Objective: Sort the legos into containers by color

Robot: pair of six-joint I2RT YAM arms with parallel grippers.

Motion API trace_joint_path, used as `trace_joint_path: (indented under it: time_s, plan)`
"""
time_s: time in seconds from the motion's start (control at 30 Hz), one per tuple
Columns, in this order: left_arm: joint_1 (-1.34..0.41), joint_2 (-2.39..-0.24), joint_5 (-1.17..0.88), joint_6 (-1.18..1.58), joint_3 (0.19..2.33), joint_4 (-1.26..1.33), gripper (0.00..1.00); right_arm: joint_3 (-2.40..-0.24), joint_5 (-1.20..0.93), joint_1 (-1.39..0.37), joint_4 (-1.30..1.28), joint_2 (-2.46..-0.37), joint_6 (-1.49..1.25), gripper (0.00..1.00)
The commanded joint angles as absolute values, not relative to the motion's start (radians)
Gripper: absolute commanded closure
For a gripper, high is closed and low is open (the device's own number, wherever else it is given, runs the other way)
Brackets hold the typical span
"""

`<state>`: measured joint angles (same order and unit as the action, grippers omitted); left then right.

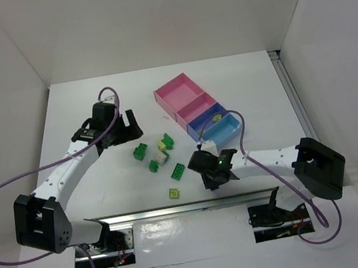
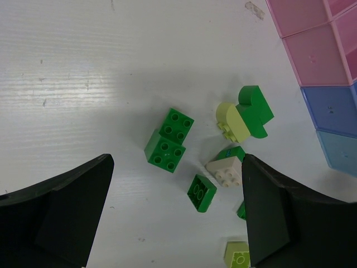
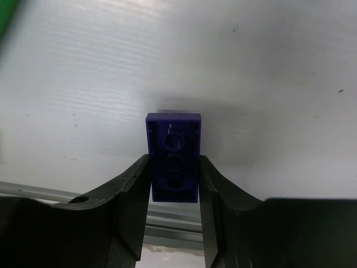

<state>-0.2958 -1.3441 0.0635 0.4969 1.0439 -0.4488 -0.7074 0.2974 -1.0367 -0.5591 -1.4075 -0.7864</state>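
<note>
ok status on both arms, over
Right end effector shut on flat dark blue plastic brick. Left end effector open over loose green plastic bricks. Nothing seen blocking blue plastic boxes.

flat brick [image 3: 173, 159]: dark blue | bricks [image 2: 167, 146]: green, yellow-green, one cream | containers [image 1: 191, 103]: pink far, blue near | table [image 1: 93, 99]: white

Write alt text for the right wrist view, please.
The right gripper clamps a flat dark blue lego between its two black fingers, underside facing the camera. Behind it lies the white table, with a metal rail at the bottom edge.
</note>
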Motion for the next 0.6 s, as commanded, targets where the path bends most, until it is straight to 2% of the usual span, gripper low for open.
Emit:
trace_joint_path:
  time_s: [0.0,0.1,0.2,0.57]
  plan:
    - [-0.29,-1.33,0.06,0.482,1.065,-0.431,0.02,-0.835,0.403,-1.046,-0.635,-1.404,-0.772,0.72]
    - [-0.29,-1.319,0.069,0.482,1.065,-0.431,0.02,-0.926,0.546,-1.046,-0.707,-1.353,-0.761,0.72]
    - [-0.29,-1.31,0.069,0.482,1.065,-0.431,0.02,-0.978,0.592,-0.968,-0.716,-1.304,-0.738,0.72]
    - [-0.29,-1.319,0.061,0.472,1.065,-0.431,0.02,-1.019,0.499,-0.637,-0.482,-1.31,-0.615,0.68]
